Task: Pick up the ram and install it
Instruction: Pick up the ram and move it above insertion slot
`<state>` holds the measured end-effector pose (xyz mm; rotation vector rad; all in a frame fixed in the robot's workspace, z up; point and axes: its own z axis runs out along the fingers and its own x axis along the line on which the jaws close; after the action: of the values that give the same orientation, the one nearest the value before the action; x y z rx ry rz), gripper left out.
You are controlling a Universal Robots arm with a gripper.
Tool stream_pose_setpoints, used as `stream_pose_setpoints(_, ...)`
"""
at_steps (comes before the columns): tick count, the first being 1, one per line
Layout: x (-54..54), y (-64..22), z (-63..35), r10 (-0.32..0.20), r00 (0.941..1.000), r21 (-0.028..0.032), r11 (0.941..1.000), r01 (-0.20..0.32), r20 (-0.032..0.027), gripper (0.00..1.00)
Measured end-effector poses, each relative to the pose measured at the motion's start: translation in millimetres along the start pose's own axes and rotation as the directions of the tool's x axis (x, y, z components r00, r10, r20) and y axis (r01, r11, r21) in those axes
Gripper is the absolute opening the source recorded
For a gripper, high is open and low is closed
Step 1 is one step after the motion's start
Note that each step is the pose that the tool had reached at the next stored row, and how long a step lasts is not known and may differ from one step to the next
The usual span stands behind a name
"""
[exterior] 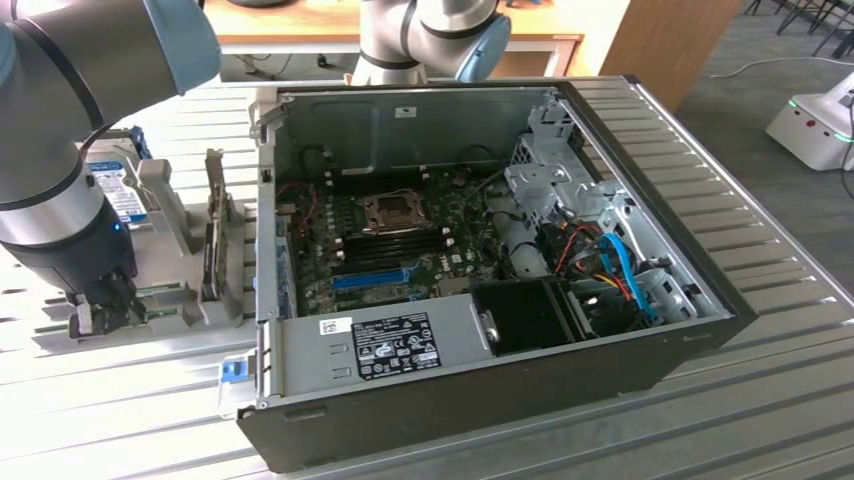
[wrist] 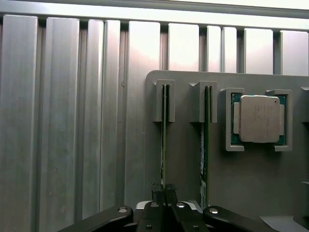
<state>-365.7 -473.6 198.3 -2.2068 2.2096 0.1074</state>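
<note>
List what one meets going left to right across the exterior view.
gripper → upright dark card in the grey holder → motherboard inside the open case → blue cables → white machine on the floor

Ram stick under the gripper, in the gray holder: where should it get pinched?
Pinch the ram by its thin top edge, straight down from above, squeezing its flat faces. It stands on edge in the gray holder, so only that edge is free. The gripper is closed on it there.
</note>
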Motion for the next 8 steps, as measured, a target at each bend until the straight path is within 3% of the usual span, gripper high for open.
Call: stream_pose_setpoints(8, 0.0, 0.0, -0.1, 0.0, 1.0, 0.0, 1.0, 0.0, 0.0, 0.13)
